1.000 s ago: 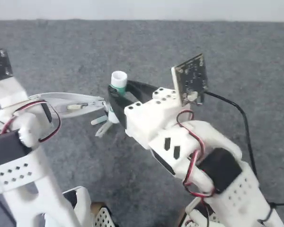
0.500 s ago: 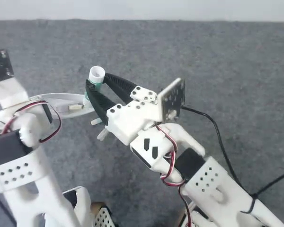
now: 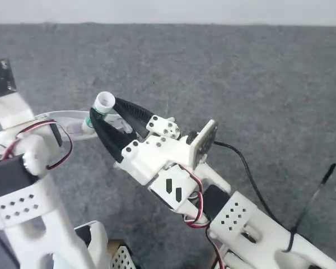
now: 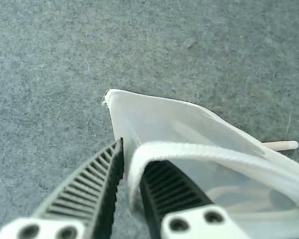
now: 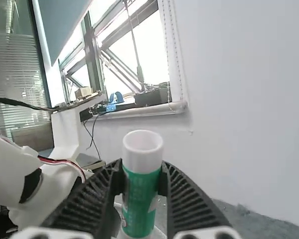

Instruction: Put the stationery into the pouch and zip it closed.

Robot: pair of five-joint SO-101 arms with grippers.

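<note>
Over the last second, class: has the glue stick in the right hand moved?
Yes. In the high view the glue stick, in the right hand, has shifted left, toward and over the end of the pouch, which stayed put.

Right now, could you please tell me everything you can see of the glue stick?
The glue stick is a round tube, green body and white cap end, plastic by its look. It stands roughly upright, clamped around its middle by the right gripper's black ribbed fingers, over the end of the translucent pouch in the high view.
</note>
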